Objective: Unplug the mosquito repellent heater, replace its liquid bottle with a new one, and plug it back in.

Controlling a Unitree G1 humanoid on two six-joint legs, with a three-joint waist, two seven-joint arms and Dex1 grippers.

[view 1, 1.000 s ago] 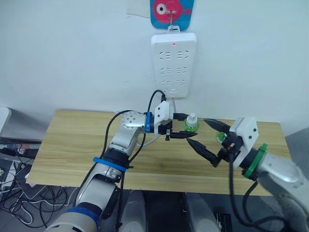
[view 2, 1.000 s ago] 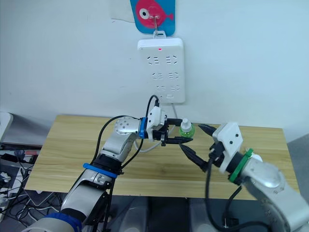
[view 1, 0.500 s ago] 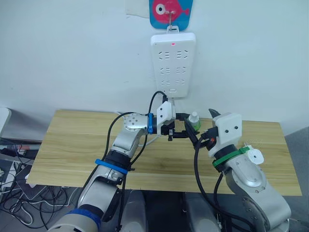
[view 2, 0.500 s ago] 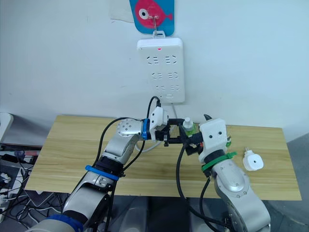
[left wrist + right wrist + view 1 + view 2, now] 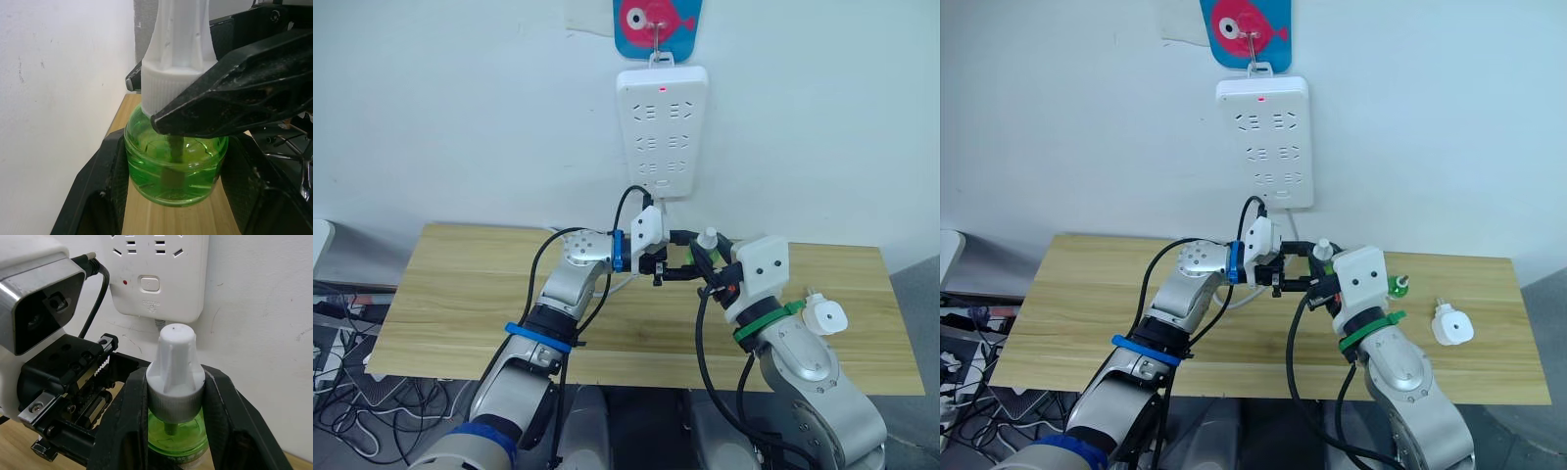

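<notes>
Fingers (image 5: pixel 105 196) of the left gripper (image 5: pixel 690 266) clamped on the belly of the green bottle (image 5: pixel 173 166), right gripper (image 5: pixel 168 431) pinching its white cap (image 5: pixel 175 367). Bottle upright, long axis vertical, cap up, near the counter's (image 5: pixel 470 294) far edge below the power strip (image 5: pixel 658 127). Best twisting squarely, grip steady. Heater (image 5: pixel 1451 328) lying toward the counter's right edge, unplugged.

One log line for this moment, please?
left end effector: grips green bottle | right end effector: grips white cap | heater: on table
</notes>
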